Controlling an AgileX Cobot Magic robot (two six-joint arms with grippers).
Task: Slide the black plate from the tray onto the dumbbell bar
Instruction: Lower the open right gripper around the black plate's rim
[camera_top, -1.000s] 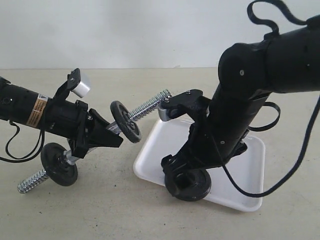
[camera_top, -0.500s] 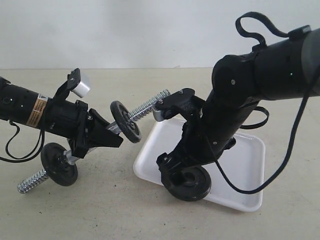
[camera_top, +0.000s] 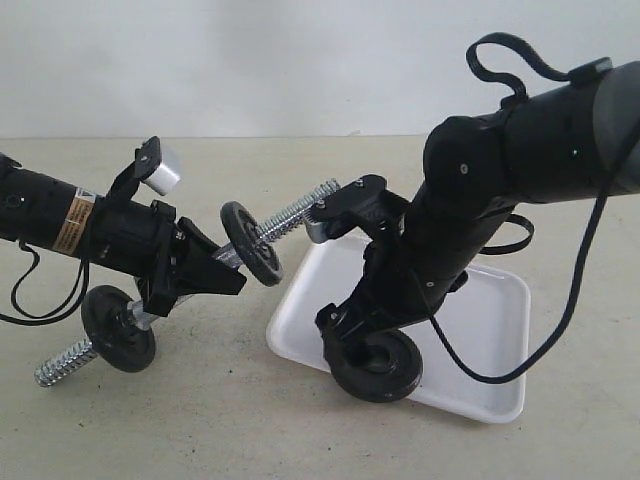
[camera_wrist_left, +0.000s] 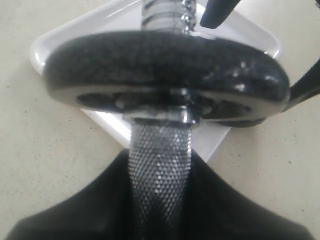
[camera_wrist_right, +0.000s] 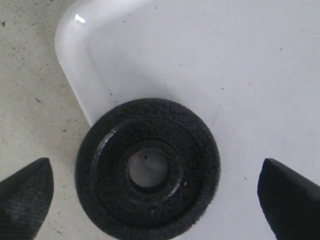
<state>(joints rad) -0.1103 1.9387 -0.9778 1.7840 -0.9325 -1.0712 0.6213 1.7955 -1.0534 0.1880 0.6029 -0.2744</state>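
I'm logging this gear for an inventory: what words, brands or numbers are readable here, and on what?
The orange sticker on the left arm: print too small and blurred to read.
The black plate on the tray: no readable marking.
No other text is visible in any view.
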